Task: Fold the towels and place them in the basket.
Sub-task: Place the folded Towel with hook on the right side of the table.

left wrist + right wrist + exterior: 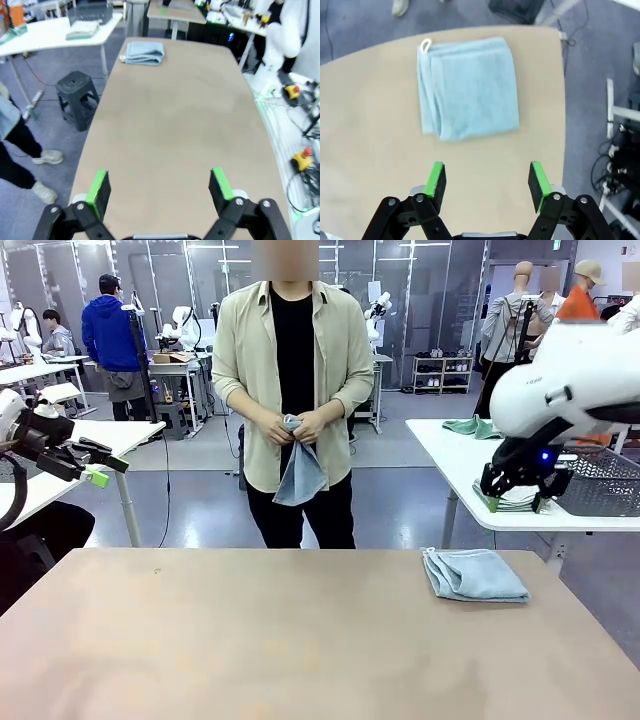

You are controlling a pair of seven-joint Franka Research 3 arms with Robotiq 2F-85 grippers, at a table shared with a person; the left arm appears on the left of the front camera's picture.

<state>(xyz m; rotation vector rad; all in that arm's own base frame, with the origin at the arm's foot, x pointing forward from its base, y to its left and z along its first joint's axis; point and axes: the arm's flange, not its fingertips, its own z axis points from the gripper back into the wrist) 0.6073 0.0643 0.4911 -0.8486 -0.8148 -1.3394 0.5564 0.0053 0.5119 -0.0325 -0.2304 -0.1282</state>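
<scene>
A folded towel (pixel 475 575) lies on the counter (pixel 250 640), the right tool (pixel 486 176) spread empty above it. The left tool (pixel 159 176) gapes wide too; the person (pixel 290 390) holds a second towel (pixel 300 475).

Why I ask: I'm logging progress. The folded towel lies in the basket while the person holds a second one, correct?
Not quite. The folded towel lies flat on the table instead, as the front view shows. The person does hold a second towel.
</scene>
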